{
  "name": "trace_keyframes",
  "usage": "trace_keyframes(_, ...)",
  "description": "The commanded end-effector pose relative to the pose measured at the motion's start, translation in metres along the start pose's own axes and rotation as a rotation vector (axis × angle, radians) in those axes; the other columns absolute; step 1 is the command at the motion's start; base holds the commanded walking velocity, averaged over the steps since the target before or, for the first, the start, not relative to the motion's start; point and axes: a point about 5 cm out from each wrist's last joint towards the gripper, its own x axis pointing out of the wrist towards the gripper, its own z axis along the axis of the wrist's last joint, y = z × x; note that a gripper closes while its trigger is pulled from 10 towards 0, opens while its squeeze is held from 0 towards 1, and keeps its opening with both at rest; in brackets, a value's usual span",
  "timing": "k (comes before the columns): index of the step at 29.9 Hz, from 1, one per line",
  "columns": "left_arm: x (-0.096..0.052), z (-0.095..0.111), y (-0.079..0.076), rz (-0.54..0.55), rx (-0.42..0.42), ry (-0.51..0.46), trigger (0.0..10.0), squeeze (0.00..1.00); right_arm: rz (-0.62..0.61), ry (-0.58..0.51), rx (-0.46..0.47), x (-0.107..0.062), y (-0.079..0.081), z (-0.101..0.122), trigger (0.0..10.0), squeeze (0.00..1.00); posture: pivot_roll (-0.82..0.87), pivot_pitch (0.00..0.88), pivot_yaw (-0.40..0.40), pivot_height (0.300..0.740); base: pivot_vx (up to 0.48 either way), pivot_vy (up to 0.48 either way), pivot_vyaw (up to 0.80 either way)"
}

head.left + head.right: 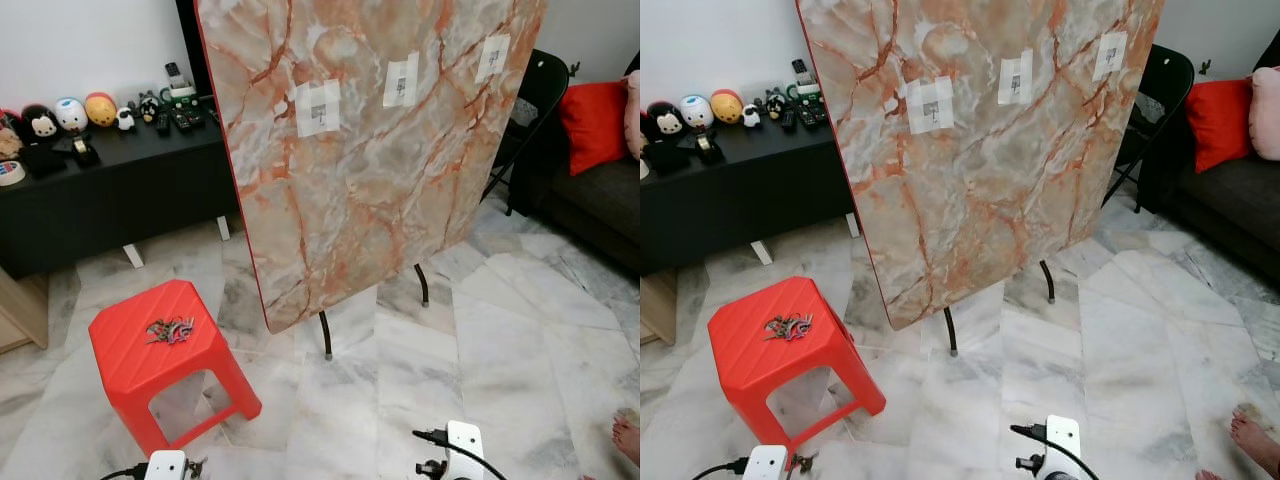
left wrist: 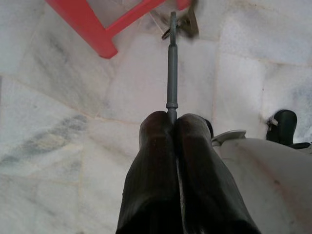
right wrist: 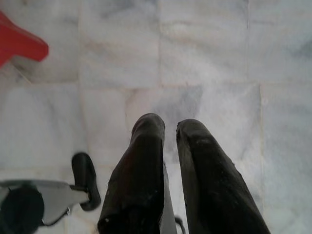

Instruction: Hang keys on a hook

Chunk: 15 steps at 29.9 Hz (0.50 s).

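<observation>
A bunch of keys [image 1: 170,330] lies on top of a red plastic stool [image 1: 130,355] at the left. Behind it an orange marble board [image 1: 370,170] stands tilted on thin black legs. It carries three white hook patches [image 1: 318,108], [image 1: 401,80], [image 1: 492,57]. My left gripper [image 2: 171,119] hangs low over the floor beside the stool's leg. It is shut on the shaft of a long grey key [image 2: 172,73] with a ring [image 2: 180,25] at its far end. My right gripper [image 3: 170,127] points at bare floor, its fingers slightly apart and holding nothing.
A black low cabinet [image 1: 110,185] with toy figures and remotes runs along the back left wall. A black folding chair [image 1: 530,100] and a dark sofa with a red cushion [image 1: 594,120] stand at the right. A person's bare foot [image 1: 627,438] rests on the marble floor at lower right.
</observation>
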Motion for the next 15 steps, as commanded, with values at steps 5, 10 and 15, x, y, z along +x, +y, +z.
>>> trace_keyframes(5,-0.0003,-0.0033,-0.0015,-0.005,0.003,0.013,10.0,0.00,0.005,0.011,-0.021,-0.0010,-0.0021,-0.0076,10.0,0.00,0.03,0.000,-0.020,0.740,0.000,-0.109,-0.77)
trace_keyframes(10,-0.0006,-0.0047,-0.0012,-0.006,0.003,0.019,10.0,0.00,0.002,0.017,-0.014,-0.0014,-0.0032,-0.0109,10.0,0.00,0.03,0.000,-0.019,0.740,0.000,0.000,-0.74)
trace_keyframes(15,-0.0007,-0.0053,-0.0007,-0.005,0.004,0.021,10.0,0.00,0.002,0.004,-0.007,-0.0012,-0.0026,-0.0082,10.0,0.00,0.03,0.000,-0.019,0.740,0.000,0.000,-0.45)
